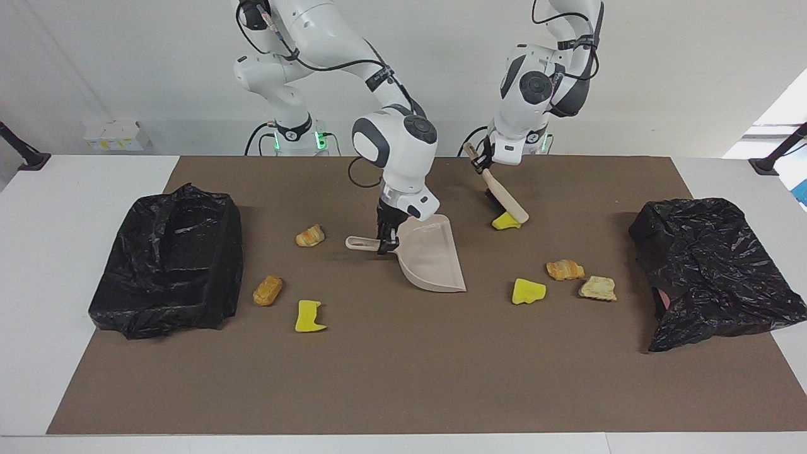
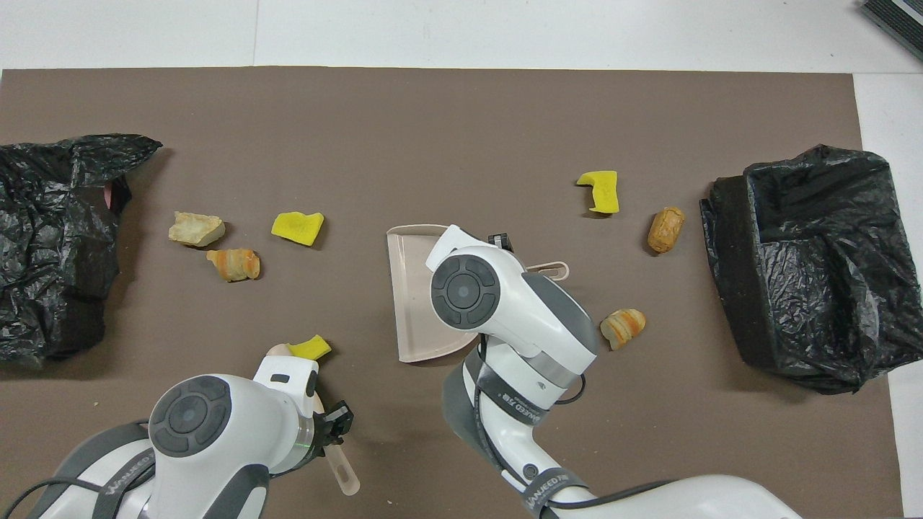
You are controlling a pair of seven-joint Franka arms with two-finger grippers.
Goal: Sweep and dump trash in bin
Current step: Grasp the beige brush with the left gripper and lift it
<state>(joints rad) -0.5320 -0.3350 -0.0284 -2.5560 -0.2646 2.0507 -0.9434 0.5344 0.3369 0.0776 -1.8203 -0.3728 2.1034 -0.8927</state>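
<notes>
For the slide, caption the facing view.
Right claw holds the dustpan on the mat while left claw sets the brush against a yellow sponge chunk.

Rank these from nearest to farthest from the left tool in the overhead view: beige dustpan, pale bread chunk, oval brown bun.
From the left tool:
1. Beige plastic dustpan, mid-table, held by the right arm.
2. Pale bread chunk, toward the left arm's end.
3. Oval brown bun, toward the right arm's end.
</notes>
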